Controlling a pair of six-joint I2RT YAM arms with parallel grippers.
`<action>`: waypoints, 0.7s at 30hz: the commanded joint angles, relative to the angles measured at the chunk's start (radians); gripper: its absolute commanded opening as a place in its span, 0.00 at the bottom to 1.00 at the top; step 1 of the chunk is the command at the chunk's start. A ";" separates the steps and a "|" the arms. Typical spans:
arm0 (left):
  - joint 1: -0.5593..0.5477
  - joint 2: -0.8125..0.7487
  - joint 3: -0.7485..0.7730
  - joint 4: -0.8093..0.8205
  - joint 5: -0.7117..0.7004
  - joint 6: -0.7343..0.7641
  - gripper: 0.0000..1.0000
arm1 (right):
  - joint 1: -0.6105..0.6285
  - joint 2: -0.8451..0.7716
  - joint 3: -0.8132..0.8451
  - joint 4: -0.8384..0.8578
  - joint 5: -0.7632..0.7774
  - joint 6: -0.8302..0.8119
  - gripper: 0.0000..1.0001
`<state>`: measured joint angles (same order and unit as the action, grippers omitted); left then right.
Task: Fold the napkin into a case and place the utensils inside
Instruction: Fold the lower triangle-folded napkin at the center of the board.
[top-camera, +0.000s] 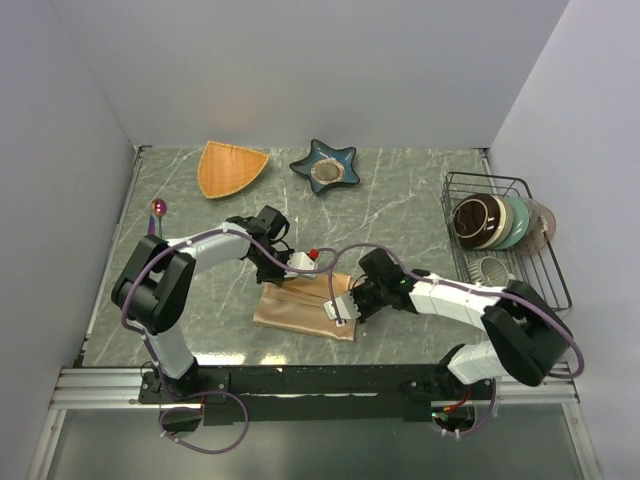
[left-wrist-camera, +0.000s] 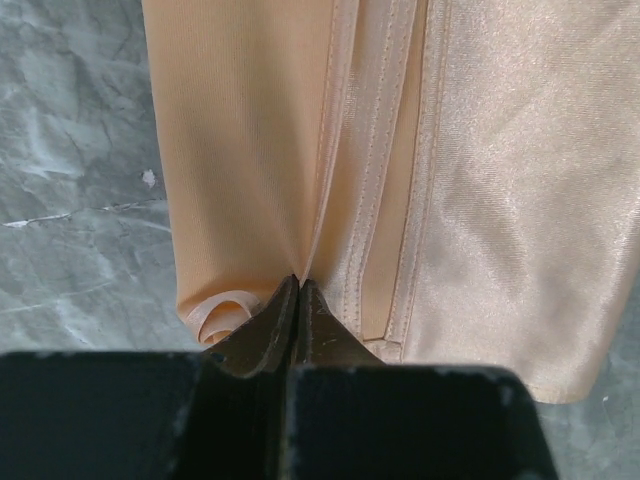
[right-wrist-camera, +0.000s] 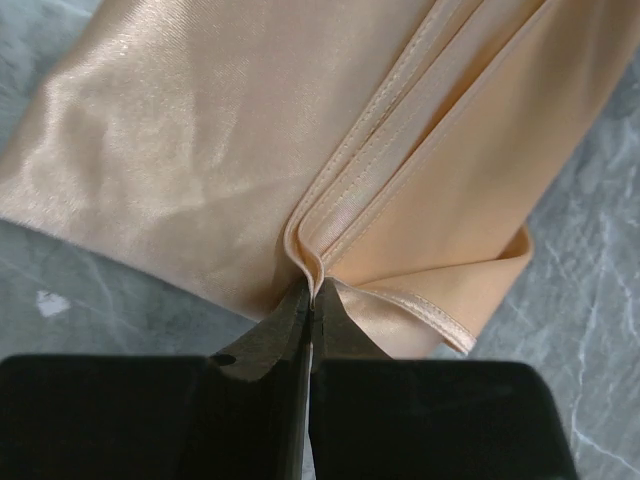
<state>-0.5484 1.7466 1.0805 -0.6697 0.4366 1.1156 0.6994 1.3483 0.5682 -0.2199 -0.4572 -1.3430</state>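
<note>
Presently held: the napkin (top-camera: 295, 307) is pinched at two opposite ends, by the left gripper (left-wrist-camera: 298, 288) at its far end and by the right gripper (right-wrist-camera: 311, 292) at its near-right end.
Left gripper: the jaws are closed tight on a fold of the cloth, where a plain flap meets the stitched hems.
Right gripper: the jaws are clamped on the stacked hemmed edges, which are bunched into a small loop at the tips.
Napkin position: it is laid as a folded rectangle of several layers on the marble table (top-camera: 400, 215), between the two arms.
Utensils: a spoon and the handle of a second utensil can be made out, well apart at the table's left edge; nothing is seen inside the cloth.
Handling: the satin is judged light, limp and slippery, so layers are likely to slide over one another if tension is let go unevenly.
Where to hold: the stitched hems are judged the best purchase, being thicker and less slick than the open sheen.
Risk: a single layer may be drawn out of the stack.
</note>
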 joint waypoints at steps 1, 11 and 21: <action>0.005 -0.009 -0.042 0.009 -0.041 -0.046 0.06 | 0.005 0.071 0.038 0.051 0.078 -0.041 0.00; 0.005 -0.038 -0.057 -0.005 0.020 -0.168 0.12 | -0.017 -0.107 0.090 -0.062 0.046 0.085 0.48; 0.004 -0.055 -0.103 0.038 0.017 -0.201 0.12 | -0.156 -0.273 0.203 -0.240 -0.020 0.516 0.63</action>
<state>-0.5434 1.7016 1.0107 -0.6075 0.4324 0.9455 0.6018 1.1206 0.6899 -0.3939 -0.4316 -1.1011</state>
